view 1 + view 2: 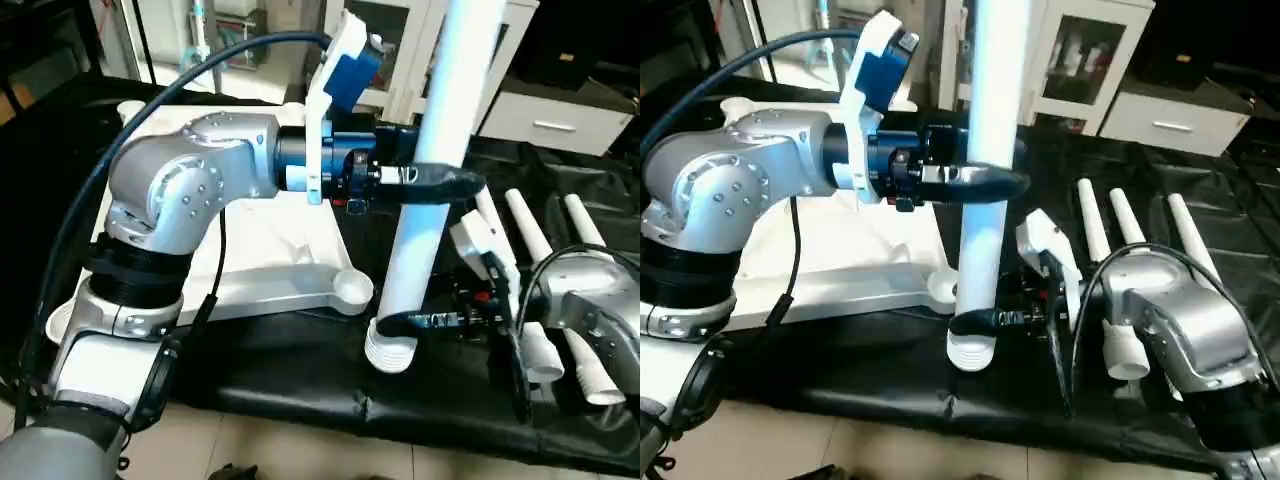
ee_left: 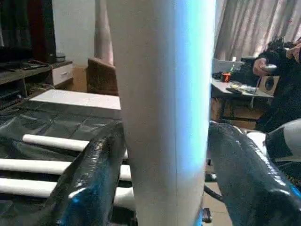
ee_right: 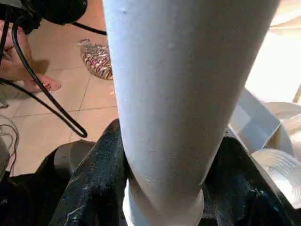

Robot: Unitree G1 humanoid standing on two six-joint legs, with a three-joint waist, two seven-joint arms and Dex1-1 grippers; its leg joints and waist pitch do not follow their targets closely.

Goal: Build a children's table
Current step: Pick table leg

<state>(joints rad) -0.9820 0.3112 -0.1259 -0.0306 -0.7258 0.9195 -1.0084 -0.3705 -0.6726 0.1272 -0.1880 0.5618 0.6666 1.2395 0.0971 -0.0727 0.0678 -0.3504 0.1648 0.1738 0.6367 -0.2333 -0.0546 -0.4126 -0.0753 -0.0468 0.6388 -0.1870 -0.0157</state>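
I see one leg (image 1: 435,180) held near upright, a smooth white tapered tube with its ribbed threaded end (image 1: 390,352) down, just above the black sheet (image 1: 890,390) on the desk. Left gripper (image 1: 440,182) fingers clamp it mid-length; right gripper (image 1: 415,322) fingers clamp it just above the thread. Glossy black fingers. At 9 o'clock of the thread, the white tabletop (image 1: 290,270), round corner socket (image 1: 352,288) nearest. At 3 o'clock, three spare legs (image 1: 1120,240) lie side by side. No writing readable.

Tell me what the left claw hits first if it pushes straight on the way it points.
The upright table leg already sits between the left claw fingers; beyond it, probably the three legs lying on the black mat, depth unclear.
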